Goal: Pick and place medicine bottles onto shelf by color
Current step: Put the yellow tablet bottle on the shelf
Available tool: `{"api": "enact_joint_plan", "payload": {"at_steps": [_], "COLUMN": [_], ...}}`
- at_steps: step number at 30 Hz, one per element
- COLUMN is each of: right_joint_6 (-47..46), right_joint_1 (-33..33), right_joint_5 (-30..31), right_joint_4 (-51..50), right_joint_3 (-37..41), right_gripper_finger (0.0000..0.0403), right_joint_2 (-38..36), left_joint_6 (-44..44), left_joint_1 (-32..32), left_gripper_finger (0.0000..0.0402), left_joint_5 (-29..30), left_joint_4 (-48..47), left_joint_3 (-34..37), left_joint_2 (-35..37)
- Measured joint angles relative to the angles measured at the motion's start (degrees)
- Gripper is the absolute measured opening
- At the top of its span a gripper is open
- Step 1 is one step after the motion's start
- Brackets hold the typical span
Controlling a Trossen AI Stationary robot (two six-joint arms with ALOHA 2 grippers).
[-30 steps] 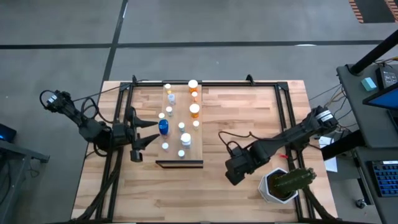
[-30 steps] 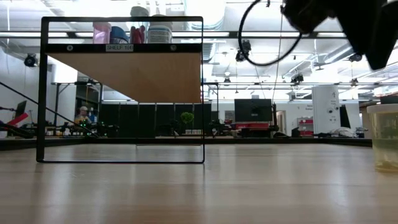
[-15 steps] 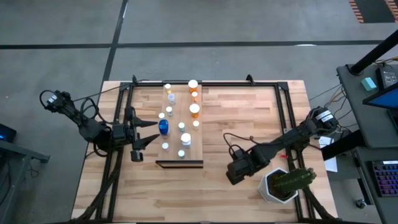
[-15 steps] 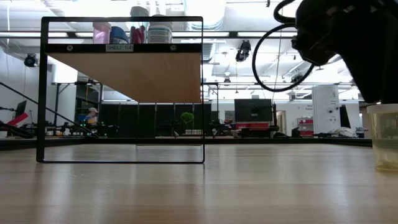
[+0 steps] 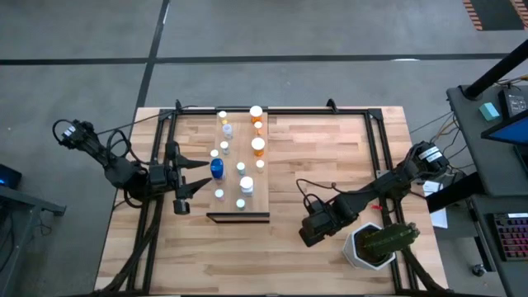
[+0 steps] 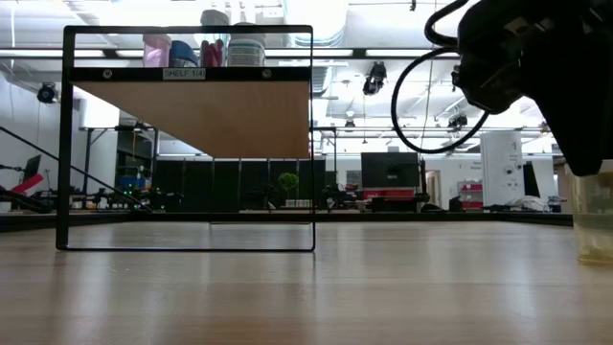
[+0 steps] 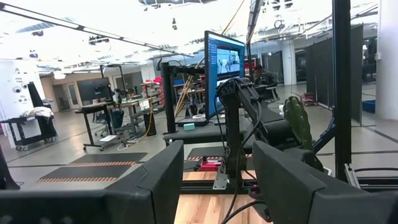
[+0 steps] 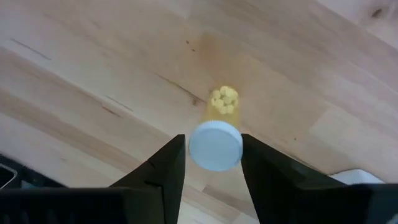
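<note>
A yellowish-orange medicine bottle (image 8: 216,140) with a white cap stands upright on the table's near right part, beside the cactus pot; its body (image 6: 596,216) shows in the low view. My right gripper (image 8: 213,155) is down over it, shut on its cap. In the high view my right gripper (image 5: 313,231) hides the bottle. The shelf (image 5: 264,186) carries several bottles, among them a blue one (image 5: 217,169) and an orange one (image 5: 258,147). At the shelf's left side my left gripper (image 5: 194,175) hangs open with nothing in it. My right gripper pinches the bottle's white cap (image 8: 214,146) between its two fingers, one on each side of the cap. The fingers come steeply from above, pointing down. The bottle stands upright with its base on the table.
A white hexagonal pot with a green cactus (image 5: 375,243) stands right next to my right gripper. Black frame rails (image 5: 375,148) run along the table's left and right sides and its far edge. Bare planks lie between the shelf and the right arm.
My right gripper has come down over the bottle beside the cactus pot, rolling a little as it sank. The bottle has kept its place on the table.
</note>
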State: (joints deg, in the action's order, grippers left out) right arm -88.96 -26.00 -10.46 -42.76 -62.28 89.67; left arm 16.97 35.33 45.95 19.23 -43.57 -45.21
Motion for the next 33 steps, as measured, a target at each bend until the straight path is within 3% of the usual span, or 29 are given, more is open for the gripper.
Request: {"api": "enact_joint_plan", "payload": {"at_steps": [7, 16, 29, 33], "right_joint_6": [3.93, 17.35, 27.47, 33.82], "right_joint_1": [0.88, 7.52, 15.06, 16.2], "right_joint_5": [-0.07, 1.24, 2.6, 0.11], "right_joint_4": [-3.25, -18.35, -20.62, -24.17], "right_joint_3": [-3.57, -18.83, -32.8, -38.58], "right_gripper_finger": [0.0139, 0.0139, 0.0139, 0.0139], "right_joint_2": [-0.36, -1.88, -1.73, 0.2], "left_joint_6": [0.0, 0.0, -0.02, -0.01], "left_joint_1": [0.0, 0.0, -0.07, -0.09], "left_gripper_finger": [0.0176, 0.0176, 0.0176, 0.0176], "left_joint_5": [-0.02, 0.0, -0.02, 0.79], "left_joint_4": [0.02, -0.03, 0.08, 0.0], "left_joint_3": [0.02, 0.04, 0.04, 0.04], "left_joint_2": [0.02, 0.0, -0.02, -0.05]}}
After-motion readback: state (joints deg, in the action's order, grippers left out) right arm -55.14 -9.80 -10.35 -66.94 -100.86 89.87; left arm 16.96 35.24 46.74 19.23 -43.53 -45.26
